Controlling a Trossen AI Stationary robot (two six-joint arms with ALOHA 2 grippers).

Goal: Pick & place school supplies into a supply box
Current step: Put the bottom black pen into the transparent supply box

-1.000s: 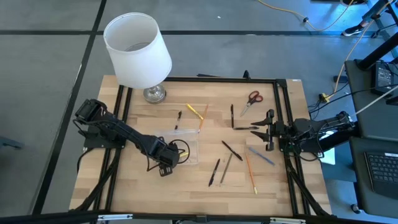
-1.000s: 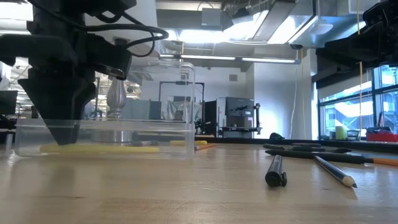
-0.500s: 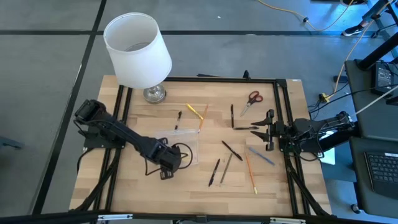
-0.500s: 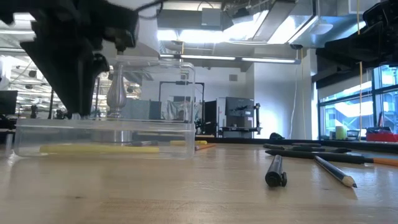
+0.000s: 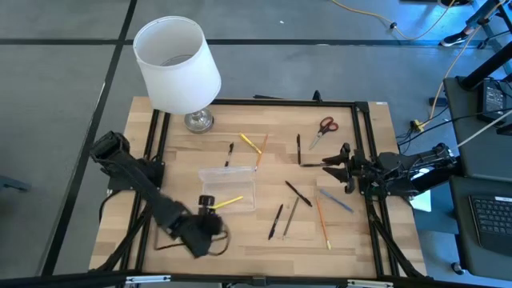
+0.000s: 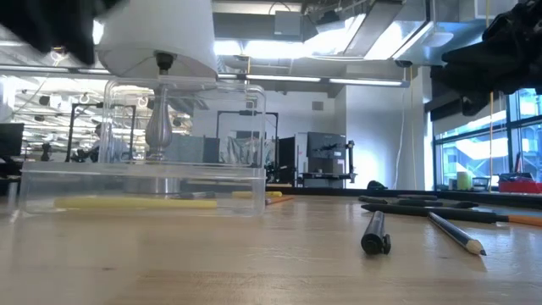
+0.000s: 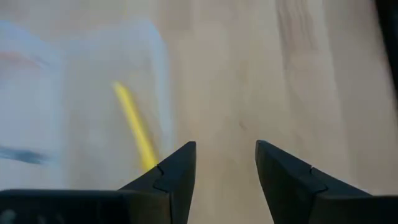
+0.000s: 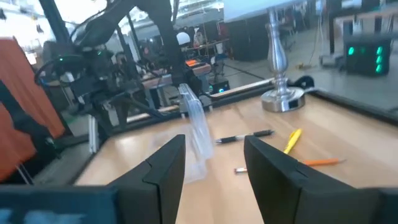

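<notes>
The clear supply box (image 5: 228,186) (image 6: 144,182) (image 7: 74,93) stands on the wooden table left of centre. A yellow pencil (image 5: 229,202) (image 6: 135,202) (image 7: 134,124) lies flat on its floor. My left gripper (image 5: 207,202) (image 7: 225,168) hangs open over the box's near left corner with nothing between its fingers. Red-handled scissors (image 5: 323,128) lie at the far right. Loose pens and pencils (image 5: 298,192) (image 6: 375,230) are scattered right of the box. My right gripper (image 5: 340,164) (image 8: 214,162) hovers level at the table's right edge, open, holding nothing.
A white-shaded lamp (image 5: 176,68) on a metal foot (image 5: 198,120) stands at the far left corner. A black frame (image 5: 368,160) runs round the table. Bare wood (image 5: 240,240) lies near the front edge, below the box.
My left gripper has risen out of the supply box and swung toward the table's near edge, rolling as it went; its fingers stay open. The yellow pencil stays flat in the box. My right gripper has rolled a little in place.
</notes>
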